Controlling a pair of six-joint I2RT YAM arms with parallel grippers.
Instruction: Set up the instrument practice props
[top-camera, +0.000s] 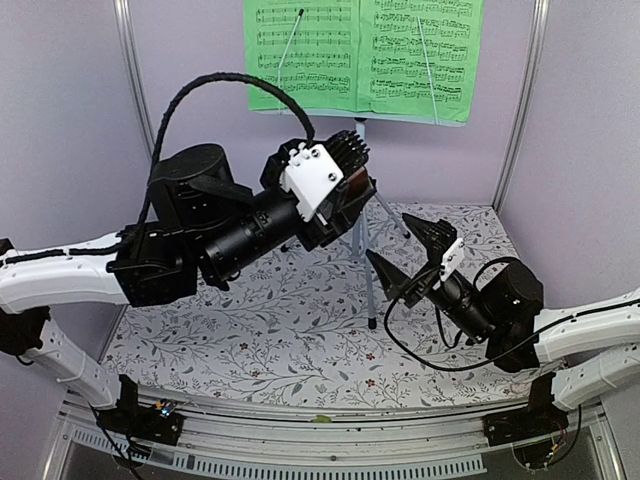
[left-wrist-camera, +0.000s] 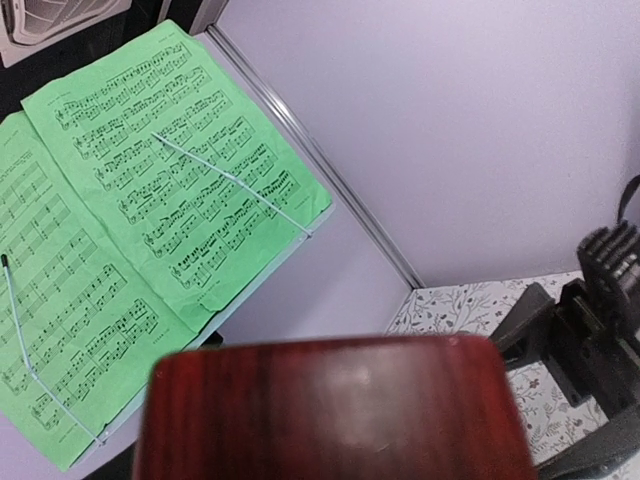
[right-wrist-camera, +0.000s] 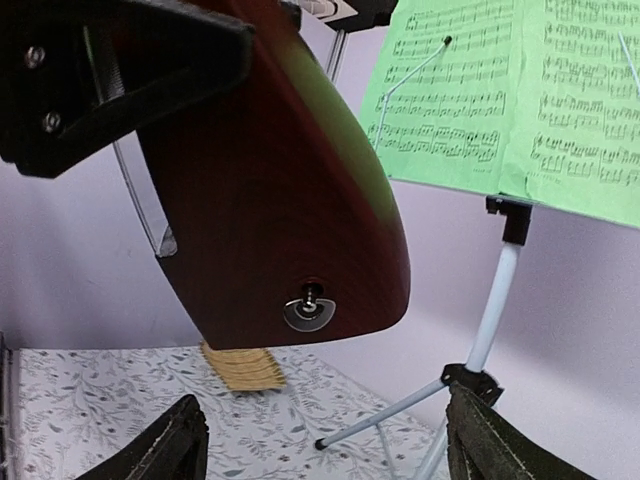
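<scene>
Arms: white link shells, black cylindrical joint housings. The left arm (top-camera: 200, 235) carries a screw-fastened white wrist plate (top-camera: 318, 180); a braided black cable (top-camera: 190, 95) rises behind that plate.

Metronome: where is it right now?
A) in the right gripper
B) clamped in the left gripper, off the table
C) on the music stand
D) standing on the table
B: the left gripper clamps the reddish-brown metronome in midair; the right gripper is open and empty.

free: table (top-camera: 230, 335) front-left | blocked: music stand (top-camera: 369, 290) legs mid-table | metronome (right-wrist-camera: 280, 200) held just beside pole | right gripper (top-camera: 387, 235) near pole
</scene>
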